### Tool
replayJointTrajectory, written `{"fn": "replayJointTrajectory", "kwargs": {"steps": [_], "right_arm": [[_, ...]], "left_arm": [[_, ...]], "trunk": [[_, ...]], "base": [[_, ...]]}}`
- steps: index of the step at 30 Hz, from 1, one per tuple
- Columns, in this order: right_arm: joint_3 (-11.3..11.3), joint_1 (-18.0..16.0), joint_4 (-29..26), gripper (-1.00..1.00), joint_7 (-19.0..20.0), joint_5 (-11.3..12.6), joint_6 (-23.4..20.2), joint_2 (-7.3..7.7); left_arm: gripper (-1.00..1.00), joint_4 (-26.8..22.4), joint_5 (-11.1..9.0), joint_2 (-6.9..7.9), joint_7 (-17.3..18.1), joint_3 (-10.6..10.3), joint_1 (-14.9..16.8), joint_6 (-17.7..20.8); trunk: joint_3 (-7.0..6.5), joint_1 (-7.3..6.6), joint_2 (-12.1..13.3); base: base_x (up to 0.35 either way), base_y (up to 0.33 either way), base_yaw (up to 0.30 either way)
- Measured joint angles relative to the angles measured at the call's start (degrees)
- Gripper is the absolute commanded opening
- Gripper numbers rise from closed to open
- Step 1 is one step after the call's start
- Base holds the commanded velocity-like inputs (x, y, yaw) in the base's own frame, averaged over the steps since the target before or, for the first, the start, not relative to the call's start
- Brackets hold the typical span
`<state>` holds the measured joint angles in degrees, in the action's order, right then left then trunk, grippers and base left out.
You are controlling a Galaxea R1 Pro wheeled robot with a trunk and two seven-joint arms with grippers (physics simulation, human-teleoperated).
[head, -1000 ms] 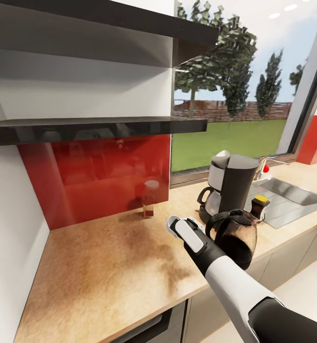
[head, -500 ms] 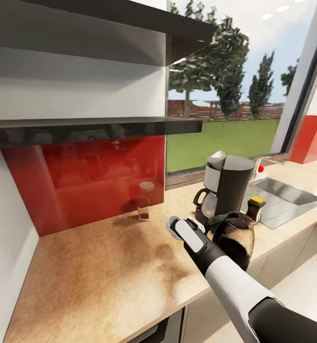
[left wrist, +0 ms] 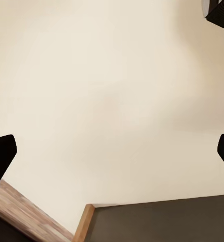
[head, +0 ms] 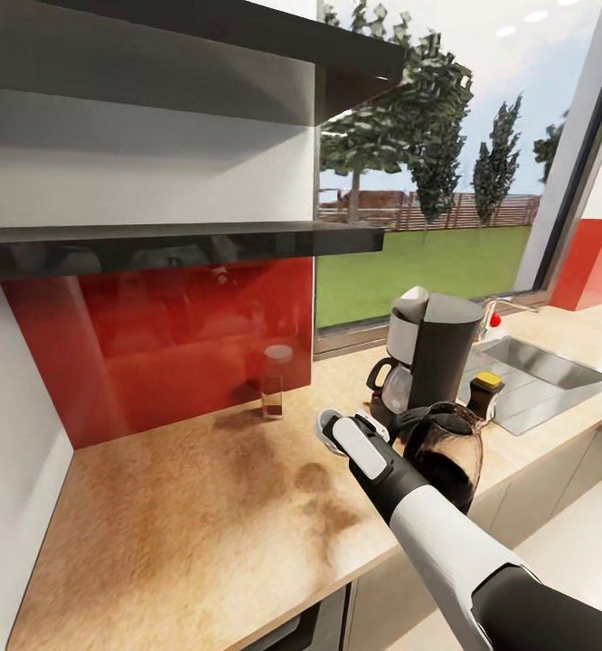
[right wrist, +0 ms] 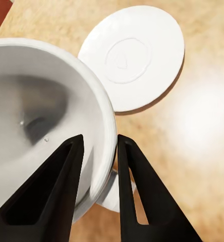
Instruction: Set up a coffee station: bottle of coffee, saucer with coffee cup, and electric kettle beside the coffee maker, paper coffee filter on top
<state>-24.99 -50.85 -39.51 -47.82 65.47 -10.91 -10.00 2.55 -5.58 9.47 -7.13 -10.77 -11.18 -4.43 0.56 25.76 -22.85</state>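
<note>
No text, brand, number or sign can be read anywhere; the bottle of coffee [head: 486, 392], at 3 o'clock of the coffee maker [head: 435, 360], shows no legible label.

Coffee station things on the countertop [head: 192, 506]

The coffee maker [head: 432, 362] stood upright by the sink, electric kettle [head: 447, 452] before it, bottle of coffee [head: 485, 391] beside; the coffee cup [right wrist: 41, 116] hung over wood beside the saucer [right wrist: 134, 55]
</note>
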Motion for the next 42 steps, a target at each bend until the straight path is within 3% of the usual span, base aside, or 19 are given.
{"fn": "replayJointTrajectory", "kwargs": {"steps": [42], "right_arm": [[0.01, 0.00, 1.32, -1.00, -0.09, 0.01, 0.02, 0.00]], "left_arm": [[1.00, 0.00, 0.00, 0.02, 0.02, 0.06, 0.00, 0.09]], "trunk": [[0.00, -0.01, 0.00]], "base": [[0.084, 0.000, 0.000]]}}
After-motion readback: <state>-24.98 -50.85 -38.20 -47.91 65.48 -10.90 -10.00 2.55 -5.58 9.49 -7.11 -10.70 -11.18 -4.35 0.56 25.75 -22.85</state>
